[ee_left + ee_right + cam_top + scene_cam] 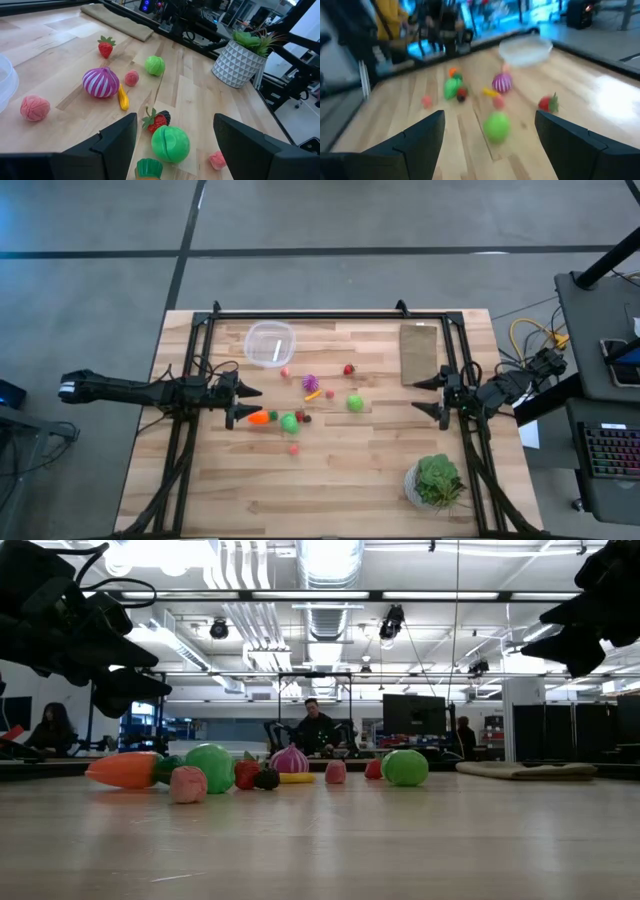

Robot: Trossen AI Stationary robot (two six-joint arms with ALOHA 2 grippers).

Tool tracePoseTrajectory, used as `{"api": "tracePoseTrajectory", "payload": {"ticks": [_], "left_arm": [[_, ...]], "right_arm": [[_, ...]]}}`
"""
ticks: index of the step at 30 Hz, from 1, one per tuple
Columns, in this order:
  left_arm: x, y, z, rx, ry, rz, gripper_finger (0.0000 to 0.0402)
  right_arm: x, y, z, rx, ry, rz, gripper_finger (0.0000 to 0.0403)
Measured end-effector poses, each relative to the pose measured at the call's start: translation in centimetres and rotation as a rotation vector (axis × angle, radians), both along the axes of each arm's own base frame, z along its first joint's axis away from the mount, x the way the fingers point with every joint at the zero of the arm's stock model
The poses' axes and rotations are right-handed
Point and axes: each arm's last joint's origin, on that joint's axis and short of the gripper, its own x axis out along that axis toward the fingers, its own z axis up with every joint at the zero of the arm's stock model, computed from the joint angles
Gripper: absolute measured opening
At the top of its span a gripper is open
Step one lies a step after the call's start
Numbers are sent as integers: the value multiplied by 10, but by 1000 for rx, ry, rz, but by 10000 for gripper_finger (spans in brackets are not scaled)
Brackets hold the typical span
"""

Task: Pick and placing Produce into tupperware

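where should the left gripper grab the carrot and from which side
Grip the orange carrot across its thick middle, coming straight down from above. It lies flat on the table, pointed toward the open left gripper, its leafy end close beside a green ball, so close the fingers across its width, probably clear of the ball.

The counter (330, 470) is pale wood in light and darker strips. On it lie an orange carrot (259, 418), two bright green balls (355, 403), a purple onion (100, 82) striped white, two red strawberries (105, 48), pink lumps (35, 108) and a yellow bit (123, 98). The tupperware (270, 343) is clear. The pot (238, 64) is white with a grey triangle pattern.
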Motion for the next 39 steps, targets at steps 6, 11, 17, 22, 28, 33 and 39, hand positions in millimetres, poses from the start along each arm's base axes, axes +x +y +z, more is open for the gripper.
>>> {"api": "tracePoseTrajectory", "payload": {"ticks": [6,11,17,22,28,33,39], "left_arm": [[0,0,0,0,0,0,249],[0,0,0,0,0,0,249],[0,0,0,0,0,-1,249],[0,0,0,0,-1,0,249],[1,0,5,-101,-62,19,249],[3,0,13,-369,-156,70,249],[3,0,16,-487,-190,93,249]], "right_arm": [[1,-2,34,231,-339,-96,302],[-2,-4,50,292,-496,-82,302],[-6,-6,65,431,-660,-71,302],[-6,-7,78,377,-761,-135,302],[2,-4,83,402,-814,-147,302],[14,1,88,369,-792,-167,302],[17,3,114,329,-810,-178,302]]}}
